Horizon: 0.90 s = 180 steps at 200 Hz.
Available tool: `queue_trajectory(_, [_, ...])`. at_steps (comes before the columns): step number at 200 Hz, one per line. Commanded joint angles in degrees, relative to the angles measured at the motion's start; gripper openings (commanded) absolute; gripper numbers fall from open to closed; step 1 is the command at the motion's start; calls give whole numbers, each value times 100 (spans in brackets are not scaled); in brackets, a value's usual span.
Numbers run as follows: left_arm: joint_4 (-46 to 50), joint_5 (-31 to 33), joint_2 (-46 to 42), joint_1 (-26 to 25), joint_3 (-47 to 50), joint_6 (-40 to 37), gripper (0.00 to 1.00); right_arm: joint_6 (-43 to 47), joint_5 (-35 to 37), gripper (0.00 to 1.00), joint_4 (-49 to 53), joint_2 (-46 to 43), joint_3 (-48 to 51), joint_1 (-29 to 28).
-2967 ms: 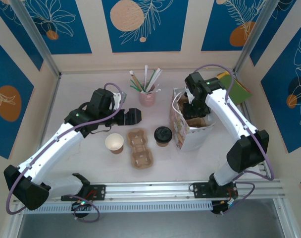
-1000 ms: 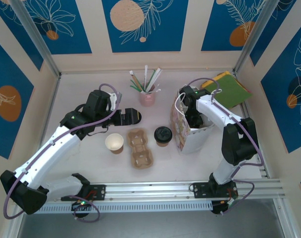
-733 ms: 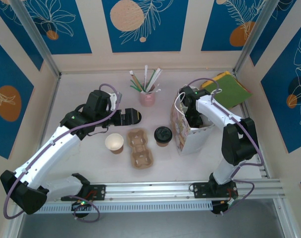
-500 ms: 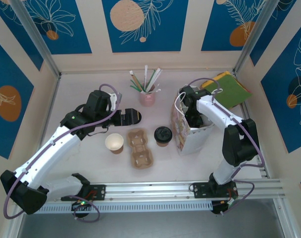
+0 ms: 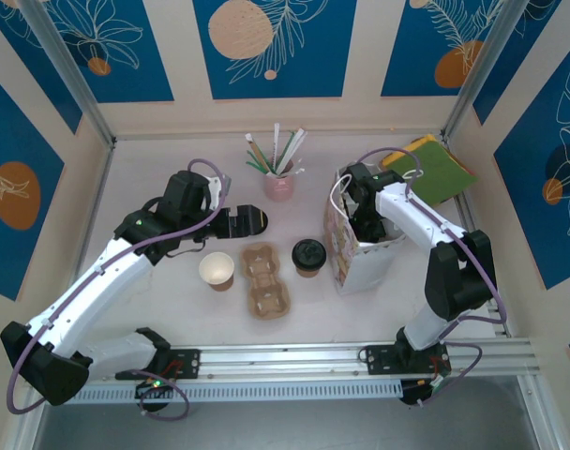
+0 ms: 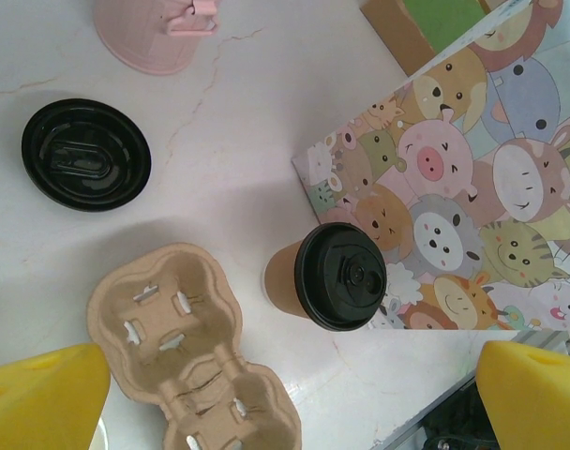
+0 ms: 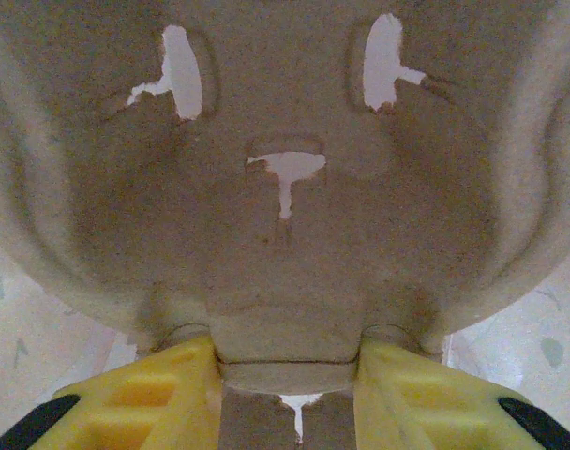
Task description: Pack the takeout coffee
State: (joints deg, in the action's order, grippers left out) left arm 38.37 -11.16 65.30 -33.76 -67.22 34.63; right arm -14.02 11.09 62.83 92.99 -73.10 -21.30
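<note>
Table edges: the pale marble-look table (image 5: 154,173) is closed in by panelled walls on the left, far and right sides, with a metal rail (image 5: 285,357) along the near edge.
Open room: bare tabletop lies along the left side and in the far left corner; there is also a strip between the rail and the things in the middle.
Crowded part: the pink plastic cup of straws (image 5: 278,184), the loose round black lid (image 6: 86,155), the lidless brown paper cup (image 5: 217,270) and the empty two-slot moulded pulp tray (image 5: 264,279) sit close together at centre.
Takeout coffee: the brown paper cup with black lid (image 5: 308,255) stands upright on the table between the pulp tray on its left and the cartoon-animal paper bag (image 5: 360,258) on its right, just beside the bag.
Left gripper (image 6: 287,398): fingers spread wide, holding nothing, hovering over the loose lid; the coffee is near and to the right of it.
Right gripper (image 7: 285,375): down inside the bag, clamped on the narrow middle of a second pulp carrier (image 7: 285,234); the coffee is outside the bag, to its left.
</note>
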Motion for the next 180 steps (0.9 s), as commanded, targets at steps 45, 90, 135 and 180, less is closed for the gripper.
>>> queue_trajectory(45, [-66, -97, -95, 65, 78, 90, 100, -144, -169, 37, -7, 69, 192, 12])
queue_trajectory(90, [-58, -97, -105, 63, 97, 114, 100, -138, -184, 37, -14, 122, 198, 20])
queue_trajectory(135, [-66, -97, -120, 60, 121, 150, 100, -140, -214, 37, -120, 215, 285, 16])
queue_trajectory(180, [-31, -53, -160, 67, 132, 153, 100, -140, -237, 37, -235, 272, 364, 16])
